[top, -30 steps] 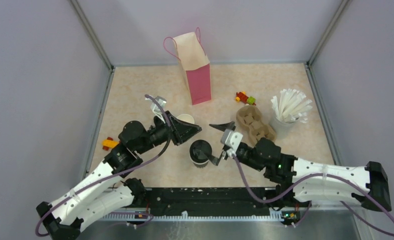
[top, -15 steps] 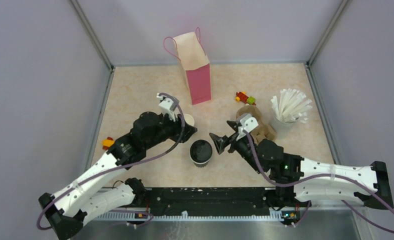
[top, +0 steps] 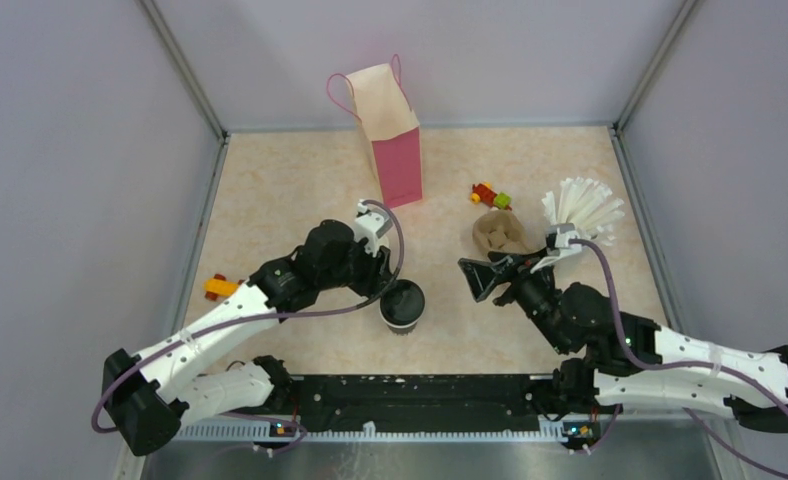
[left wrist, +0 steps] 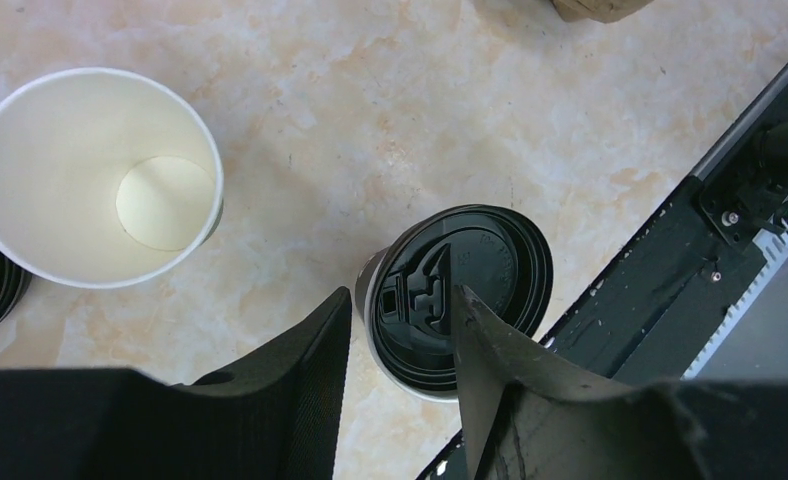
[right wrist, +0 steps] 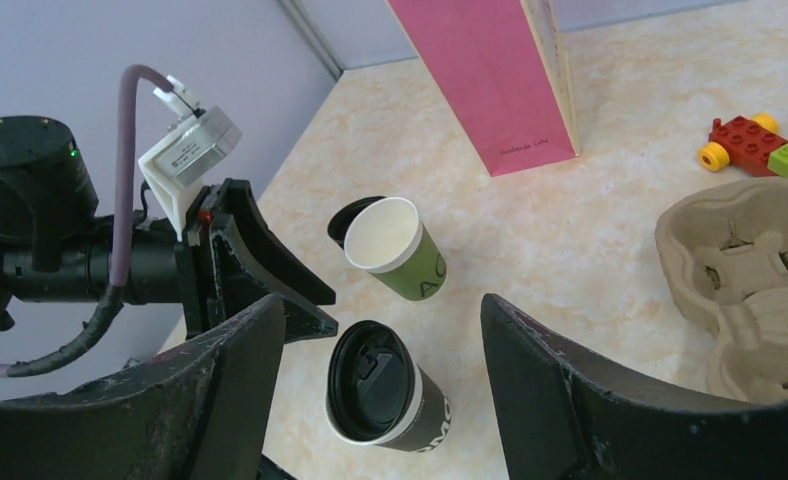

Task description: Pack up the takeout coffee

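Black lidded cup (top: 402, 305) is my reference. Top view: it's upright on the desk (top: 270, 200), with the pink bag (top: 398, 150) beyond it. Left gripper (top: 388, 287) sits at the cup's left rim; I can't read its opening from here. Right gripper (top: 482, 277) is to the cup's right, apart from it, partly open and empty. Pulp carrier (top: 498, 232) is beyond-right of the cup, and the straws (top: 582, 208) are further right.

Left wrist: left gripper (left wrist: 400, 300) is partly open with nothing clamped. One finger (left wrist: 305, 370) is left of the lidded cup (left wrist: 460, 295), and the other overlaps its lid in the picture. Open cup (left wrist: 95, 175), pale inside, stands left of the lidded cup, apart from it.

Right wrist: right gripper (right wrist: 380, 300) is partly open and holds nothing. Lidded cup (right wrist: 375, 385) shows white lettering. Open cup (right wrist: 395, 245), green-sided, is just beyond it, with a loose black lid (right wrist: 350, 215) behind. Left gripper (right wrist: 305, 300) is just left of the lidded cup. Carrier (right wrist: 750, 270) is far right.
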You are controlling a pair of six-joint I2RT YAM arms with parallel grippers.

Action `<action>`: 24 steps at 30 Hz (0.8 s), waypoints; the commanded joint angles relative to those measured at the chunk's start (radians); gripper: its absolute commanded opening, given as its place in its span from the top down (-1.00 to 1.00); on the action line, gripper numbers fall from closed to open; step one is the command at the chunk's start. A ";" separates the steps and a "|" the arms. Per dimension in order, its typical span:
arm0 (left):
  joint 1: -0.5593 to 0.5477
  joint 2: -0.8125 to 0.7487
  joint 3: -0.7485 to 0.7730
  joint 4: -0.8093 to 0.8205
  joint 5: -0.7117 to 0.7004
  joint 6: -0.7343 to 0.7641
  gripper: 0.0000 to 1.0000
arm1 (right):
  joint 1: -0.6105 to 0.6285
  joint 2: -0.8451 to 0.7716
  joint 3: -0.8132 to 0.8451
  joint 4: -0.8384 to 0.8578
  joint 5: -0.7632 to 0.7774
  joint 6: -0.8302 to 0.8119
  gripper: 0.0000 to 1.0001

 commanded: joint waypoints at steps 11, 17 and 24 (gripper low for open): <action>0.002 0.022 -0.044 0.024 0.005 0.092 0.17 | 0.009 -0.085 -0.003 -0.049 0.027 0.031 -0.41; 0.002 0.034 -0.063 0.037 -0.002 0.106 0.15 | 0.009 -0.089 -0.007 -0.037 0.020 0.010 -0.41; 0.002 0.044 -0.067 0.058 0.012 0.130 0.23 | 0.010 -0.090 -0.008 -0.052 0.014 0.010 -0.41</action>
